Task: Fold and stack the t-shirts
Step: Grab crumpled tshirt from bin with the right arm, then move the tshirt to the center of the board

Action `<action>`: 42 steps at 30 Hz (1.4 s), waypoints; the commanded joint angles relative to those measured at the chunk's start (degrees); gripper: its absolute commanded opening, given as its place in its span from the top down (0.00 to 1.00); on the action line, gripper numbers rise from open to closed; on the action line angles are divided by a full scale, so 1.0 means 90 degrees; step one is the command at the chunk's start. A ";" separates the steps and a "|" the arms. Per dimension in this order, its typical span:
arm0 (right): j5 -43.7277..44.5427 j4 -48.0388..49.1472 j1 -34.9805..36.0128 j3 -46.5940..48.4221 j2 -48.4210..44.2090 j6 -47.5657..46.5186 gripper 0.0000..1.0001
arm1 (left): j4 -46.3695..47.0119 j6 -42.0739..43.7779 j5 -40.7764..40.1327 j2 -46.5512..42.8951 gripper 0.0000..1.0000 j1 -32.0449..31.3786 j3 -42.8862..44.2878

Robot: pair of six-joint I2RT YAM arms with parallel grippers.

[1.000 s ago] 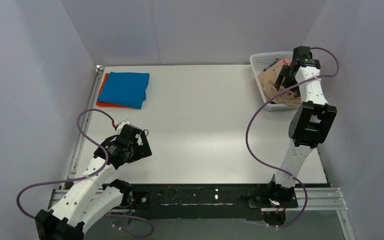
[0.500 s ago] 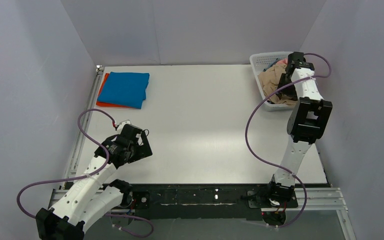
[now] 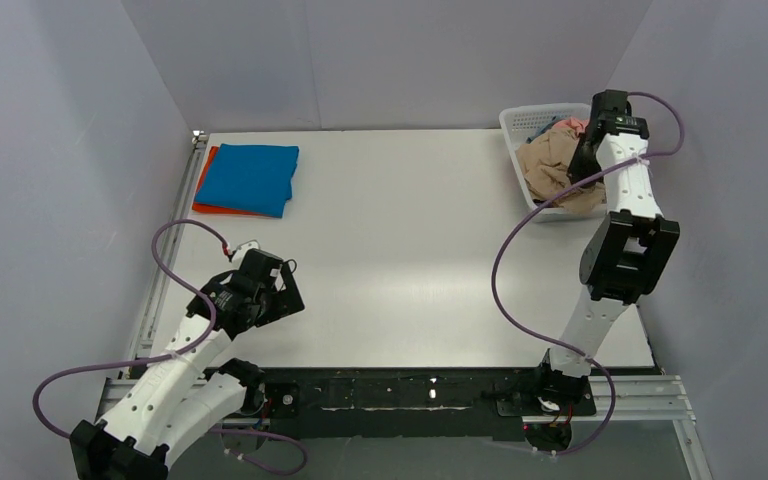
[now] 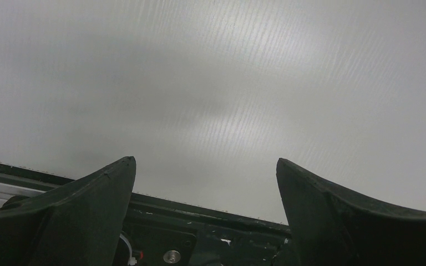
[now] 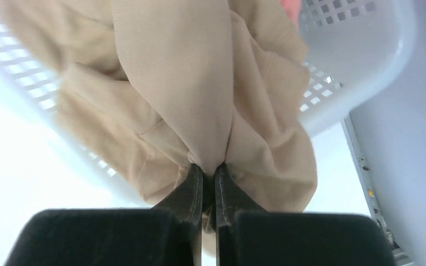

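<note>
A beige-tan t-shirt (image 3: 550,165) lies crumpled on top in the white mesh basket (image 3: 513,132) at the back right. My right gripper (image 5: 209,167) is shut on a fold of this beige-tan t-shirt (image 5: 188,88); in the top view the right gripper (image 3: 586,152) sits over the basket. A bit of salmon pink cloth (image 3: 572,124) and grey-blue cloth (image 3: 542,129) show behind it. A folded bright blue t-shirt (image 3: 250,178) lies on a folded orange-red one (image 3: 203,186) at the back left. My left gripper (image 4: 206,166) stands open over bare table near the front left, seen in the top view as the left gripper (image 3: 282,290).
The basket's rim (image 5: 360,83) curves round the cloth in the right wrist view. Pale grey walls (image 3: 60,150) close in the table on three sides. A black rail (image 3: 410,390) runs along the near edge between the arm bases.
My right gripper has gone from open to shut on the beige-tan t-shirt in the basket, and the wrist has shifted slightly. The left arm has stayed put.
</note>
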 commanded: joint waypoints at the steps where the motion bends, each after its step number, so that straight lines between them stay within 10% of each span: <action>1: -0.0787 0.0319 0.0017 0.0030 -0.1447 0.0322 0.99 | -0.0525 -0.0057 -0.0067 -0.0081 0.00 -0.0014 -0.0132; 18: -0.4649 0.2103 0.0524 0.0889 -0.3918 0.1537 0.99 | -0.0580 -0.0090 0.0094 -0.0374 0.00 -0.0017 -0.0018; 36: -0.6594 0.2290 0.4002 0.2714 -0.2429 0.1536 0.99 | -0.1944 -0.0411 -0.0387 -0.1047 0.00 -0.0014 0.0675; 42: -0.6673 0.1275 0.4009 0.0640 -0.3173 -0.0530 0.99 | -0.2391 -0.0527 -0.0680 -0.1233 0.00 -0.0014 0.0749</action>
